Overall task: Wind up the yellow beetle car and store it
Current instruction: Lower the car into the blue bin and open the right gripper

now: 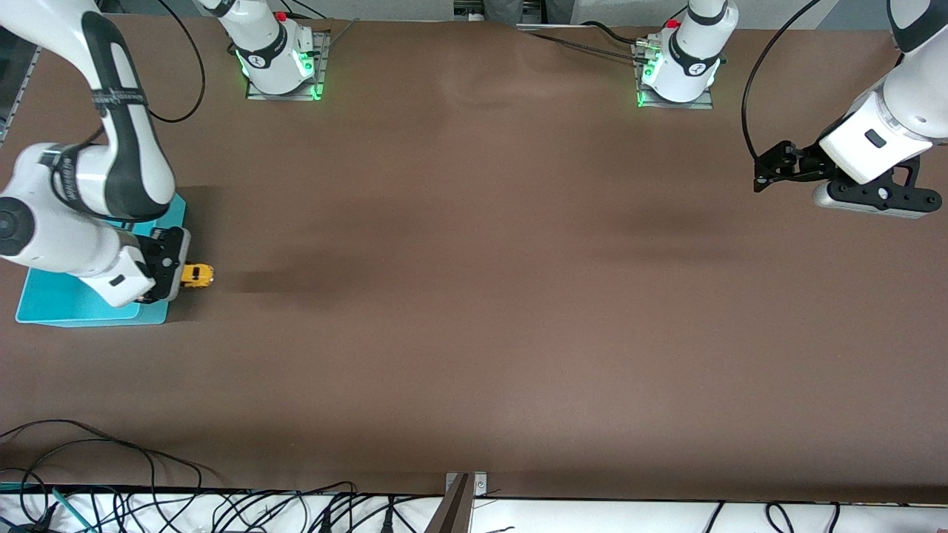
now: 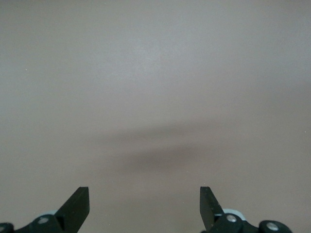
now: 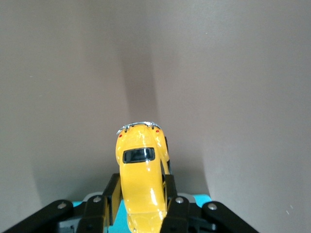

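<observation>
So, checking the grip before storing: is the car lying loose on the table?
No, the right gripper is shut on the yellow beetle car, its fingers against both sides.

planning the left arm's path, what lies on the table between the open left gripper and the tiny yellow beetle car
Nothing: in the front view only bare brown table stretches from the left gripper to the tiny yellow beetle car, clamped in the right gripper.

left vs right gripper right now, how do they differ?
The right gripper is shut on the yellow beetle car; the left gripper is open and holds nothing. The right is moving above the teal tray's edge; the left hangs over bare table, waiting. Both have black fingers.
</observation>
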Robot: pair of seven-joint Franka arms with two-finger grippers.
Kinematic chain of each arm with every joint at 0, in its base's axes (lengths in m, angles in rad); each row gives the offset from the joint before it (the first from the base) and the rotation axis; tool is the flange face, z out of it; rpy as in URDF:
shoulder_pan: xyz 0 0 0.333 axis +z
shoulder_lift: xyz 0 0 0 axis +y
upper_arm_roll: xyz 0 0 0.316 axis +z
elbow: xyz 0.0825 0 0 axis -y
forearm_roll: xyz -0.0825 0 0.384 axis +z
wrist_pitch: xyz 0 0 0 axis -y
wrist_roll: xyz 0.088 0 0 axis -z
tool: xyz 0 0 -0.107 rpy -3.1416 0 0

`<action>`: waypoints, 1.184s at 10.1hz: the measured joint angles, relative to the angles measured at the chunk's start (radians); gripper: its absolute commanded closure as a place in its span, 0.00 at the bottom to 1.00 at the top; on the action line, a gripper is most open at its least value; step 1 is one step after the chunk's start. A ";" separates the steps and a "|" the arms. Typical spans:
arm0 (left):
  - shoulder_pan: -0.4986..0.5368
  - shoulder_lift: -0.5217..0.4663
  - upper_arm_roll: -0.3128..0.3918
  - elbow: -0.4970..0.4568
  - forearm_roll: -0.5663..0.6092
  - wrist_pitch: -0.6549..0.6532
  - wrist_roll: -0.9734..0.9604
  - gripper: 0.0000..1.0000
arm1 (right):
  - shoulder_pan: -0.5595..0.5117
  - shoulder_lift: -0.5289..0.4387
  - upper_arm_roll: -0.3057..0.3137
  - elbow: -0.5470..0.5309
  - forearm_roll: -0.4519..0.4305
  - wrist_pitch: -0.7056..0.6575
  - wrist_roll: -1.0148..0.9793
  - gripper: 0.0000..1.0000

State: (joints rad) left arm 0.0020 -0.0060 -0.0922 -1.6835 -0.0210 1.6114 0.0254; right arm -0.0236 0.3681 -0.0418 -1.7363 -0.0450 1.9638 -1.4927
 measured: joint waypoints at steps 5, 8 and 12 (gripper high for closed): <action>0.000 0.000 -0.001 0.000 0.000 -0.004 0.000 0.00 | -0.019 0.010 -0.176 0.095 0.000 -0.130 -0.126 1.00; 0.000 0.000 -0.001 0.000 0.000 -0.005 0.000 0.00 | -0.071 0.050 -0.199 0.077 0.000 -0.068 -0.197 1.00; -0.001 0.000 -0.001 0.000 0.000 -0.005 0.000 0.00 | -0.103 0.082 -0.200 -0.066 0.000 0.152 -0.242 1.00</action>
State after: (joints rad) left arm 0.0014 -0.0060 -0.0931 -1.6834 -0.0210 1.6065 0.0254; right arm -0.1262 0.4500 -0.2421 -1.8018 -0.0451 2.1155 -1.7350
